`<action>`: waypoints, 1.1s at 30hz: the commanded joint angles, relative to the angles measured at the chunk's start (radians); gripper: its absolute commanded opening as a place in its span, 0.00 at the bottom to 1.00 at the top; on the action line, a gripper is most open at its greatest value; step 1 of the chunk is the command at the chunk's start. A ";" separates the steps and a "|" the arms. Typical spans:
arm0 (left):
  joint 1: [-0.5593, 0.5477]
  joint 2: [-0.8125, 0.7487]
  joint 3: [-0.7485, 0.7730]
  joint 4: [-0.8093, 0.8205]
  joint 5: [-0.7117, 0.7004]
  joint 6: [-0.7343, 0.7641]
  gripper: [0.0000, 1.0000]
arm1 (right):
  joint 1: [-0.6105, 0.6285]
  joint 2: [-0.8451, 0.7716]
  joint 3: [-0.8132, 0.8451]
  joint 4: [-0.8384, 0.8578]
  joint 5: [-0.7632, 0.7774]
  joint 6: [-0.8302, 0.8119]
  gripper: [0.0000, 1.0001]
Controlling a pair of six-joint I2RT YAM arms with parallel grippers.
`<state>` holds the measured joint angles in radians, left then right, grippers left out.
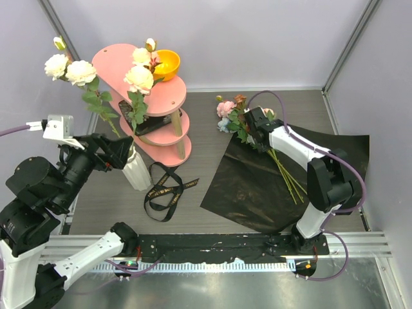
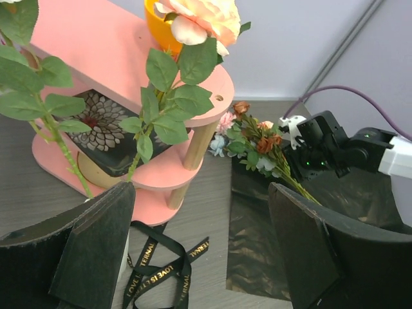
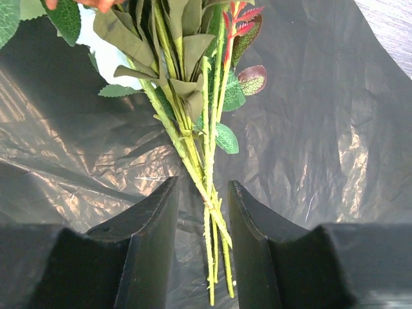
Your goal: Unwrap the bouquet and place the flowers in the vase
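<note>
the sheet (image 1: pixel 257 193) is lying flat and open on the right half of the table (image 1: pixel 206 141). its right edge is running close to the right wall (image 1: pixel 380 77) and its near corner is almost reaching the front rail (image 1: pixel 360 241). a strip of bare table is lying open between the sheet's left edge and the ribbon (image 1: pixel 164 190), which is lying loose just to the right of the vase (image 1: pixel 137 172). behind the vase the pink shelf (image 1: pixel 164 96) with the orange bowl (image 1: pixel 166 64) is crowding the left half, leaving little room there.

the vase is standing upright at the shelf's near foot, with cream roses (image 1: pixel 80 72) standing in it, their stems leaning out over the shelf and towards the left wall. the left claw (image 1: pixel 122 153) is hovering just beside the vase's top with its jaws spread wide, holding nothing; whether a finger is touching the vase, i cannot tell.

the bunch (image 1: pixel 233 116) is lying with its heads on the bare table past the sheet's far corner and its stems trailing across the sheet. the right claw (image 3: pixel 203 212) is sitting low over those stems, jaws about half apart. the stems are running between the fingers (image 3: pixel 145 251), nearer the right one, with a gap showing on the left, so they are not pinched.
</note>
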<state>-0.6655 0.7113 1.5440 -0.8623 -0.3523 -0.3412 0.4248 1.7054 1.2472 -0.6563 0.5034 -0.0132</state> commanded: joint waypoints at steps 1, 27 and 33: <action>0.001 -0.012 0.001 -0.006 0.062 -0.010 0.88 | 0.000 0.002 0.017 0.055 -0.008 -0.047 0.41; 0.001 -0.027 -0.013 -0.003 0.102 -0.018 0.89 | -0.055 0.105 0.011 0.099 -0.127 -0.065 0.25; 0.001 -0.027 -0.016 -0.006 0.102 -0.016 0.89 | -0.055 0.120 0.008 0.107 -0.120 -0.068 0.27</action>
<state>-0.6655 0.6937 1.5307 -0.8742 -0.2668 -0.3595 0.3691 1.8114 1.2472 -0.5838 0.3958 -0.0750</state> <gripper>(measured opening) 0.885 0.268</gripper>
